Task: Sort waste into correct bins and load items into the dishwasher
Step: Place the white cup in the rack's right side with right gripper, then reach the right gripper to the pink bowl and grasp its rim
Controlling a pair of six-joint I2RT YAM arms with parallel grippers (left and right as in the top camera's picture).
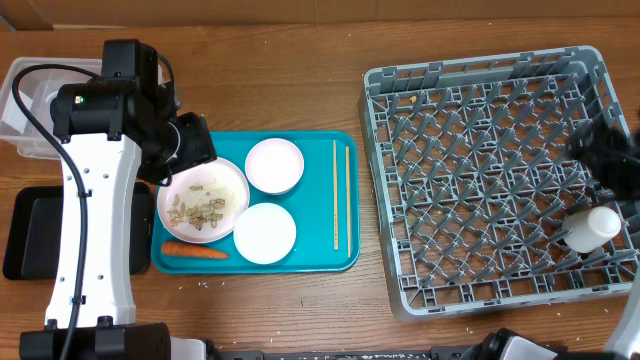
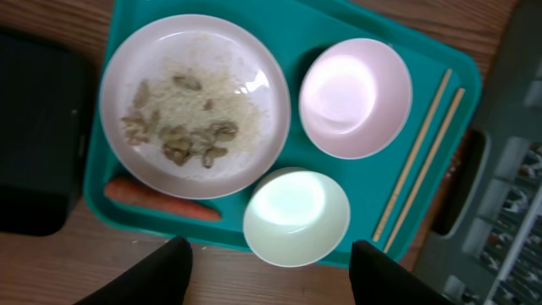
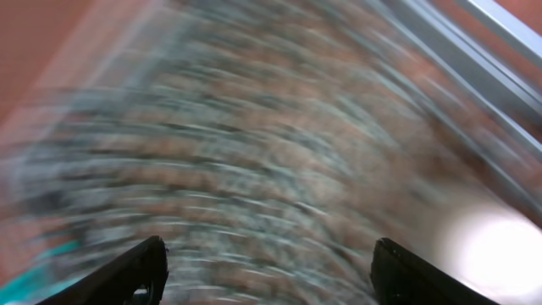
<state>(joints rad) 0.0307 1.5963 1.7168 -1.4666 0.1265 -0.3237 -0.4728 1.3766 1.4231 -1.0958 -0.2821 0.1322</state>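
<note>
**A:** We're at a robotics lab bench here, staged as a mock dishwashing station. There's a white robot arm (image 1: 90,220) standing right on the wooden counter (image 1: 300,70).

**B:** And kitchen props all round it: a big grey dish rack (image 1: 480,170), and a teal tray (image 1: 315,250) carrying a plate (image 2: 254,76) dusted with food scraps.

**A:** Over at the left edge, a clear tub (image 1: 22,105) and a black tray (image 1: 28,230) sit side by side.

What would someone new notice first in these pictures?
The teal tray left of centre stands out, holding a plate of nut and rice scraps, two bowls, a carrot stick and chopsticks. To its right sits the grey dish rack, with a small white cup near its right wall.
</note>
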